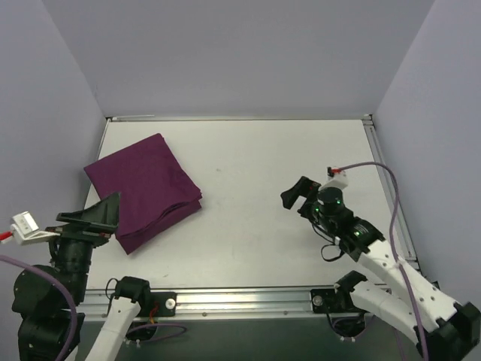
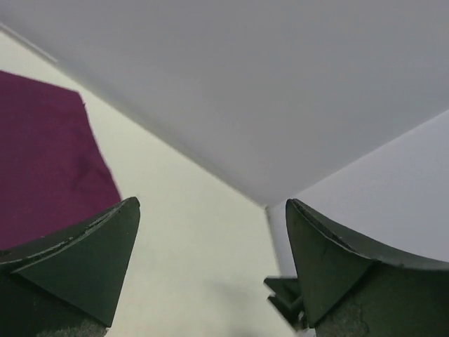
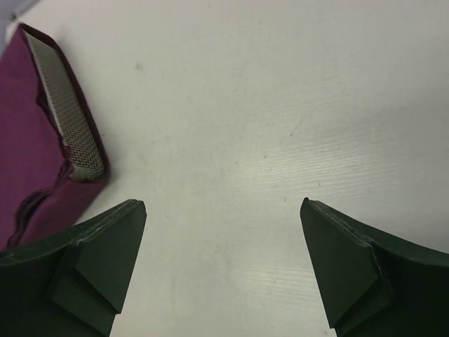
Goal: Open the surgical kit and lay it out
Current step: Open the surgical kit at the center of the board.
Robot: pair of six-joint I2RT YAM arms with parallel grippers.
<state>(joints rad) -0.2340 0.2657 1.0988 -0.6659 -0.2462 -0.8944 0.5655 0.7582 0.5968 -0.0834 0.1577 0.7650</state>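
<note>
1. Dark finger pads (image 3: 98, 260) of the right jaws fill the bottom corners of the right wrist view. They stand wide, with only bare worktop (image 3: 280, 140) between them and nothing held.
2. Just past them on the left, the purple cloth wrap (image 3: 28, 161) gapes along one edge and shows a strip of the wire-mesh tray (image 3: 63, 112) inside. The right jaws are aimed low across the worktop toward that open edge, probably to line up on a loose fold.
3. Left jaws are likewise spread wide and empty. Their pads (image 2: 77, 267) frame worktop and enclosure wall (image 2: 280, 84), with a corner of the wrap off to the left. The view tips upward, so the left jaws are not yet pointed down at the cloth.
4. From above, the left arm (image 1: 71, 252) has its jaws at the near-left corner of the bundle. They hang well above the cloth and do not touch it.
5. Right arm (image 1: 376, 259) reaches in from the near right, its jaws well apart from the bundle.
6. Surgical kit: one flat folded parcel (image 1: 143, 188), set askew on the left half of the worktop and closed on top. No instruments show, presumably wrapped inside with the tray.
7. Judgement: nothing has been unfolded or laid out yet. One arm at each side suits peeling the flaps outward. The thin layered cloth may come up several folds at once.
</note>
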